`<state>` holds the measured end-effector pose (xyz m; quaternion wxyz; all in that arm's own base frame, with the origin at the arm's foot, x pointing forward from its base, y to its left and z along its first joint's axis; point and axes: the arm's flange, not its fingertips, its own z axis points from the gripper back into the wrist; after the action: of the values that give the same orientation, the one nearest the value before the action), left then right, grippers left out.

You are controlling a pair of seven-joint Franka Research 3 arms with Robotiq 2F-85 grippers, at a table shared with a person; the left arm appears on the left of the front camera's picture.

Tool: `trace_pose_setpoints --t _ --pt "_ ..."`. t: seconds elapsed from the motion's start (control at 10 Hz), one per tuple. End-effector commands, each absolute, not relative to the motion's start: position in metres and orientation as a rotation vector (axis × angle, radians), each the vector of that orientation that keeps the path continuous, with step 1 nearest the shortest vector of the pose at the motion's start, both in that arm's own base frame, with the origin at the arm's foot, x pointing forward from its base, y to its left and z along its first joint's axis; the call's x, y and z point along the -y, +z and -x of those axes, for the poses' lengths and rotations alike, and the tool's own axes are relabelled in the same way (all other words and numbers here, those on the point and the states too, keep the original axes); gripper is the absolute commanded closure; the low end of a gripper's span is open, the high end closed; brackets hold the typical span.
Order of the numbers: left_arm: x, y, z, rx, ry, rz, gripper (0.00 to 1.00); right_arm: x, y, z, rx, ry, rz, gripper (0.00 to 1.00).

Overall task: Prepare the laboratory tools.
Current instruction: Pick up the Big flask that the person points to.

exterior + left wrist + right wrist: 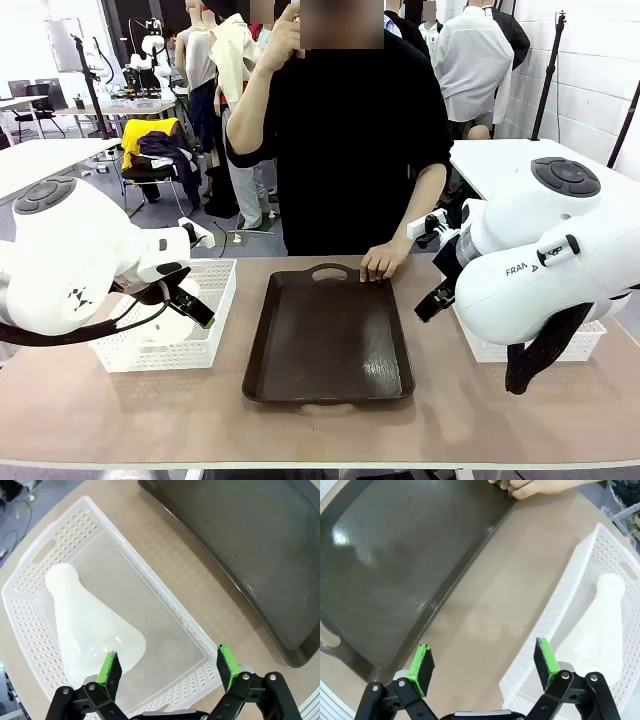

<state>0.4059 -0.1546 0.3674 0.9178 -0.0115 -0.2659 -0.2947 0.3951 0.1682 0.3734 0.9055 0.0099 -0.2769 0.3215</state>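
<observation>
One frosted-white conical flask [85, 625] seems to lie on its side in the left white mesh basket [30, 630], neck toward the basket's handle end. My left gripper [170, 667] hovers open above that basket's near end, its left pad over the flask's base. In the front view this gripper [190, 300] hangs over the basket [215, 340]. Another flask [600, 625] lies in the right basket [555, 630]. My right gripper [482, 662] is open and empty over the bare table between the tray and that basket, and in the front view the right gripper [433, 300] sits by the tray's right edge.
The dark brown tray [330, 340] lies in the table's middle with nothing on it. The person stands at the far side with a hand [383, 262] resting on the tray's far rim. The right basket [580, 345] is mostly hidden behind my right arm.
</observation>
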Motion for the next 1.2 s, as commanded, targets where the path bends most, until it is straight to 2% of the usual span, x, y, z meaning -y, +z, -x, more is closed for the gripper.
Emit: trace_pose_setpoints --t 0.0,1.1 --pt "0.1545 0.3677 -0.4058 0.548 -0.606 0.024 0.0 -0.1683 0.3734 -0.395 0.572 0.664 -0.02 0.0" --pt "0.1545 0.3677 -0.4058 0.548 -0.606 0.024 0.0 -0.1683 0.3734 -0.395 0.572 0.664 -0.02 0.0"
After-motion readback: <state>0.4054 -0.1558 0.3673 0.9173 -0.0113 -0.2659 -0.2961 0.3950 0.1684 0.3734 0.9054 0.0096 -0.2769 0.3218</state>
